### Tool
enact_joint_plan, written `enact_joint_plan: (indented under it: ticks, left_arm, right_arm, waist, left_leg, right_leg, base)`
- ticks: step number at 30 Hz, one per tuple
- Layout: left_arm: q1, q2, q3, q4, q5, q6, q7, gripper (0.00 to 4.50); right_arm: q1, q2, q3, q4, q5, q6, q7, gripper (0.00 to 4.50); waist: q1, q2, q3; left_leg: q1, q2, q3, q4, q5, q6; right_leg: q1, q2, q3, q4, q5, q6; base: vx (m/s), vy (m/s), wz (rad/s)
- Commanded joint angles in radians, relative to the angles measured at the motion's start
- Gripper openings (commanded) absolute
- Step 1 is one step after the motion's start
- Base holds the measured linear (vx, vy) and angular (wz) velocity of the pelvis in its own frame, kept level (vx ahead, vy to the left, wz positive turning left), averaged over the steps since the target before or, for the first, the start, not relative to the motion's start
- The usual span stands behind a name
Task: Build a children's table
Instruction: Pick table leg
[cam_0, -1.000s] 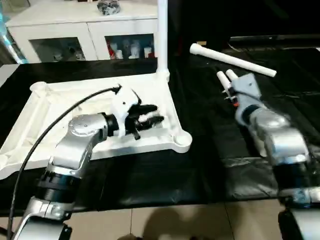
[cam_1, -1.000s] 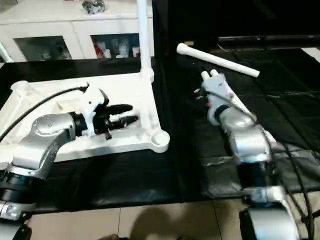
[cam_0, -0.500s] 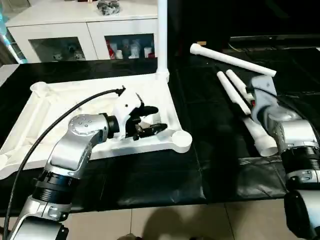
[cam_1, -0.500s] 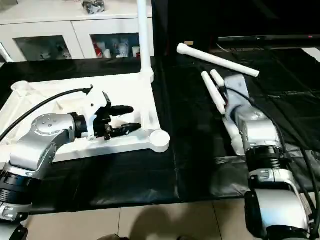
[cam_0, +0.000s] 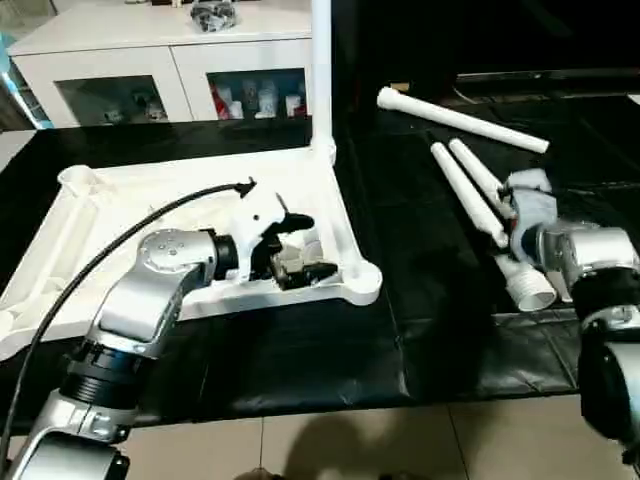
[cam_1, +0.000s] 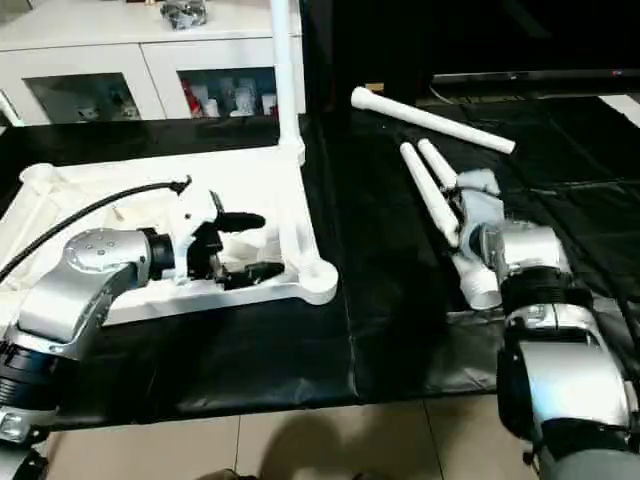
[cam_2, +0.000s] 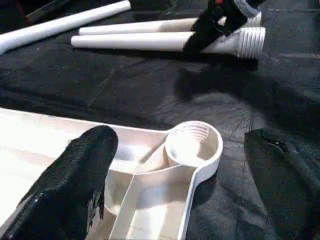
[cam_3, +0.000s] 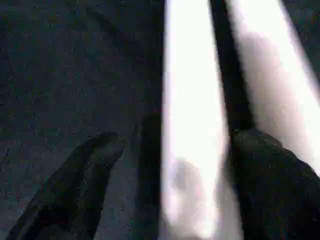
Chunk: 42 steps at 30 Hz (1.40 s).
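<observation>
My left jaws (cam_0: 305, 248), half closed a second earlier, stood wide apart over the upturned tabletop (cam_0: 80, 230), aimed at its empty near corner socket (cam_2: 194, 144); they held nothing. One leg (cam_0: 322, 70) stood upright in the far corner socket. To the right, three loose legs lay on the black desk (cam_0: 420, 260). My right jaws (cam_3: 165, 165) had drawn back and now straddled one loose leg (cam_3: 187, 125), apart, not yet clamped. I judged that leg next for the near socket.
</observation>
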Motion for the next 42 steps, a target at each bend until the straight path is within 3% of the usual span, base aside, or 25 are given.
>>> enact_joint_plan:
  ticks: [1,6,10,16,23,30,39,40,42]
  left_arm:
    - [-0.015,0.013,-0.006,-0.024,0.002,-0.003,-0.011,4.5]
    - [-0.019,0.02,-0.01,-0.021,0.0,-0.004,-0.016,4.5]
    - [-0.022,0.023,-0.012,-0.022,-0.002,-0.003,-0.016,4.5]
    - [-0.025,0.024,-0.014,-0.02,0.0,-0.005,-0.019,4.5]
    - [-0.026,0.028,-0.016,-0.02,-0.002,-0.003,-0.025,4.5]
    - [-0.025,0.03,-0.016,-0.022,-0.013,0.023,-0.038,4.5]
    - [-0.036,-0.012,0.038,-0.023,-0.07,0.037,-0.012,4.5]
    - [-0.046,-0.044,0.065,-0.028,-0.102,0.063,0.009,4.5]
    - [-0.06,-0.089,0.093,-0.031,-0.144,0.109,0.04,4.5]
  right_arm:
    - [-0.022,-0.002,-0.008,0.026,0.006,0.005,0.019,3.68]
    - [-0.031,0.002,0.002,0.091,-0.007,-0.031,0.02,3.25]
    - [-0.035,0.009,-0.022,0.105,0.018,-0.045,0.017,3.09]
    - [-0.05,0.012,-0.03,0.142,0.02,-0.077,0.019,2.5]
    - [-0.058,0.012,-0.051,0.164,0.025,-0.103,-0.04,1.92]
    - [-0.062,0.011,-0.053,0.165,0.031,-0.126,-0.03,1.84]
    - [-0.036,-0.002,-0.132,0.006,0.123,-0.138,0.007,1.84]
    - [-0.018,0.009,-0.169,-0.085,0.178,-0.103,0.037,1.84]
    - [0.011,0.028,-0.209,-0.201,0.243,-0.053,0.061,1.84]
  waist:
    - [0.006,-0.016,-0.071]
    - [0.007,-0.015,-0.069]
    - [0.008,-0.016,-0.067]
    - [0.007,-0.015,-0.065]
    - [0.007,-0.016,-0.067]
    - [0.006,-0.015,-0.065]
    - [0.011,-0.019,-0.069]
    - [0.013,-0.014,-0.069]
    - [0.017,-0.018,-0.07]
  left_leg:
    - [0.02,0.052,-0.02,-0.056,-0.229,0.037]
    - [0.021,0.052,-0.02,-0.056,-0.249,0.029]
    - [0.023,0.052,-0.02,-0.056,-0.27,0.024]
    - [0.025,0.052,-0.022,-0.057,-0.317,0.008]
    - [0.023,0.052,-0.022,-0.057,-0.303,0.009]
    - [0.023,0.052,-0.022,-0.057,-0.311,0.011]
    - [0.02,0.053,-0.019,-0.056,-0.264,0.029]
    - [0.021,0.053,-0.02,-0.056,-0.265,0.03]
    - [0.019,0.053,-0.018,-0.056,-0.243,0.042]
  right_leg:
    - [0.051,-0.071,0.044,-0.065,-0.318,-0.205]
    - [0.049,-0.071,0.044,-0.067,-0.342,-0.202]
    - [0.046,-0.071,0.044,-0.069,-0.369,-0.195]
    - [0.042,-0.073,0.044,-0.069,-0.407,-0.194]
    - [0.043,-0.072,0.045,-0.067,-0.395,-0.191]
    - [0.043,-0.072,0.044,-0.067,-0.394,-0.196]
    - [0.046,-0.07,0.046,-0.062,-0.35,-0.197]
    - [0.044,-0.07,0.045,-0.062,-0.352,-0.197]
    - [0.049,-0.068,0.045,-0.062,-0.332,-0.192]
  base:
    - [0.0,0.0,0.0]
    - [0.0,0.0,0.0]
    - [0.0,0.0,0.0]
    - [0.0,0.0,0.0]
    - [0.0,0.0,0.0]
    - [0.0,0.0,0.0]
    - [0.0,0.0,0.0]
    - [0.0,0.0,0.0]
    - [0.0,0.0,0.0]
